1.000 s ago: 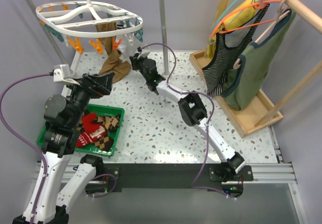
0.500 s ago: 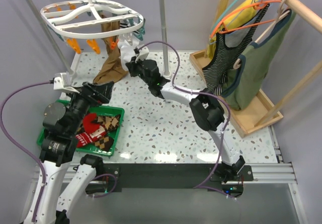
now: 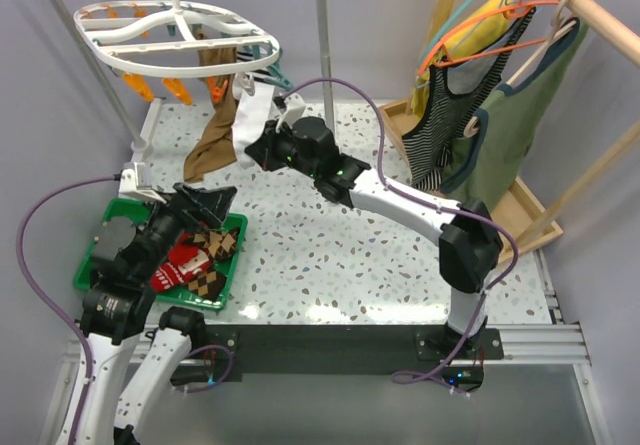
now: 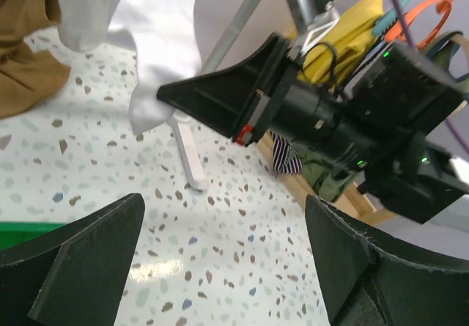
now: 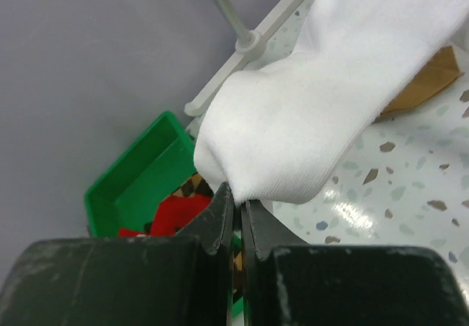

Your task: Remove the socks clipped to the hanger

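Note:
The white hanger (image 3: 175,37) hangs at the back left with orange and teal clips under its rim. A long tan sock (image 3: 212,130) dangles from it to the table. My right gripper (image 3: 254,152) (image 5: 238,192) is shut on the toe end of a white sock (image 3: 243,115) (image 5: 330,99), which stretches up toward the hanger's near rim. The left wrist view also shows this white sock (image 4: 150,40). My left gripper (image 3: 207,203) (image 4: 223,205) stands open and empty over the table by the green bin (image 3: 105,250). In that bin lie a red sock (image 3: 180,262) and an argyle sock (image 3: 212,277).
A metal post (image 3: 324,55) of the rail stands behind the right arm. At the right a wooden rack base (image 3: 500,230) carries a striped tank top (image 3: 455,115) and a green garment (image 3: 510,135) on wire hangers. The green bin (image 5: 139,183) lies below the left gripper.
The right arm has moved up and nearer, drawing the white sock out from the hanger, which has rocked. The left arm has pulled back toward the near edge, still open.

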Available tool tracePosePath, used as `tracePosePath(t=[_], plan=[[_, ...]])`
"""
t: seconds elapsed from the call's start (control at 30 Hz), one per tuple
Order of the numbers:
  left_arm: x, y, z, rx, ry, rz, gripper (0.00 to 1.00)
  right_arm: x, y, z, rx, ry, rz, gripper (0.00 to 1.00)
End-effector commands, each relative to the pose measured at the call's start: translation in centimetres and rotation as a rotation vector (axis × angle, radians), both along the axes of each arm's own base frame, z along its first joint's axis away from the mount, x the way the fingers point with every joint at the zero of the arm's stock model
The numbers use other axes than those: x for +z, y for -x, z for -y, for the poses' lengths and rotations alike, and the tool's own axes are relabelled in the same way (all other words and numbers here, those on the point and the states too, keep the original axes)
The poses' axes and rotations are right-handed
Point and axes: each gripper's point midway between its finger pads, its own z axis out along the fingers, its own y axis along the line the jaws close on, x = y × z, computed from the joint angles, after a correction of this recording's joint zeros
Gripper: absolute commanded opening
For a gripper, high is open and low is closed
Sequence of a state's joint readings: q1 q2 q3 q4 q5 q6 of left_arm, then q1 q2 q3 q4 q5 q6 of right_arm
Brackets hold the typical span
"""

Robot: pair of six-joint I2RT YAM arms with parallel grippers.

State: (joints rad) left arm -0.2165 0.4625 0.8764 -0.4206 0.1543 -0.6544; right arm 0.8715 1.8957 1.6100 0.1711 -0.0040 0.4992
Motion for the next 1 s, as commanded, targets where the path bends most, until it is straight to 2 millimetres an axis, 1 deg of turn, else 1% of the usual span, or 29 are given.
tracePosePath(t=[0.0, 0.03, 0.1, 0.13, 0.17, 0.2, 0.23, 0.27, 0.33, 0.37, 0.43, 0.47, 0.6, 0.67, 0.7, 0.77, 0.8, 0.87, 0.9, 0.97], plan=[[-1.9, 1.5, 1.3, -0.092, 0.008, -0.058, 0.96, 2.8, 4.3, 0.7, 0.087, -0.05, -0.095, 0.0], [-1.7, 2.2, 1.7, -0.13, -0.002, -0.034, 0.95, 2.5, 5.0, 0.7, 0.1, -0.038, -0.118, 0.0], [-2.0, 2.7, 2.2, -0.169, -0.012, -0.024, 0.95, 2.8, 6.1, 0.7, 0.12, -0.046, -0.147, 0.0], [-2.2, 3.0, 2.6, -0.198, -0.018, -0.029, 0.95, 3.6, 6.9, 0.8, 0.138, -0.062, -0.15, 0.0], [-2.6, 3.1, 2.8, -0.211, -0.03, -0.04, 0.95, 3.5, 7.5, 0.9, 0.146, -0.066, -0.163, 0.0], [-3.5, 3.2, 2.9, -0.224, -0.037, -0.074, 0.95, 3.8, 8.1, 0.7, 0.156, -0.08, -0.171, 0.0], [-4.2, 3.0, 3.0, -0.231, -0.049, -0.102, 0.96, 4.4, 8.6, 0.8, 0.161, -0.091, -0.169, 0.0], [-5.0, 2.9, 3.0, -0.227, -0.053, -0.127, 0.97, 4.6, 9.1, 0.8, 0.169, -0.093, -0.174, 0.0], [-5.6, 2.7, 2.8, -0.216, -0.061, -0.137, 1.0, 5.3, 10.1, 0.6, 0.185, -0.113, -0.188, 0.0], [-6.1, 2.5, 2.7, -0.205, -0.064, -0.143, 1.0, 5.4, 10.4, 0.6, 0.197, -0.12, -0.197, 0.0], [-6.2, 1.9, 2.3, -0.171, -0.06, -0.13, 1.0, 5.6, 11.0, 0.5, 0.206, -0.136, -0.219, 0.0], [-6.9, 1.7, 2.3, -0.169, -0.059, -0.142, 1.0, 6.1, 11.3, 0.5, 0.211, -0.146, -0.219, 0.0], [-7.2, 0.5, 3.0, -0.191, -0.044, -0.137, 0.99, 7.0, 12.6, 0.0, 0.249, -0.178, -0.237, 0.0], [-6.8, 0.1, 3.2, -0.2, -0.042, -0.117, 0.95, 7.4, 13.2, -0.1, 0.263, -0.186, -0.239, 0.0], [-6.7, -0.1, 3.3, -0.202, -0.045, -0.111, 0.91, 7.5, 13.7, -0.2, 0.269, -0.186, -0.238, 0.01], [-6.3, -0.5, 3.1, -0.192, -0.059, -0.084, 0.88, 7.8, 14.6, -0.3, 0.279, -0.194, -0.238, 0.02], [-6.4, -0.7, 3.1, -0.189, -0.064, -0.087, 0.84, 8.2, 14.9, -0.5, 0.288, -0.216, -0.238, 0.02], [-6.3, -1.0, 2.8, -0.172, -0.077, -0.085, 0.81, 8.3, 15.3, -0.6, 0.297, -0.223, -0.242, 0.02], [-6.3, -1.1, 2.8, -0.17, -0.077, -0.085, 0.74, 8.4, 15.7, -0.7, 0.306, -0.224, -0.243, 0.02], [-5.9, -1.1, 3.0, -0.182, -0.07, -0.07, 0.69, 8.4, 16.1, -0.8, 0.313, -0.224, -0.244, 0.02]])
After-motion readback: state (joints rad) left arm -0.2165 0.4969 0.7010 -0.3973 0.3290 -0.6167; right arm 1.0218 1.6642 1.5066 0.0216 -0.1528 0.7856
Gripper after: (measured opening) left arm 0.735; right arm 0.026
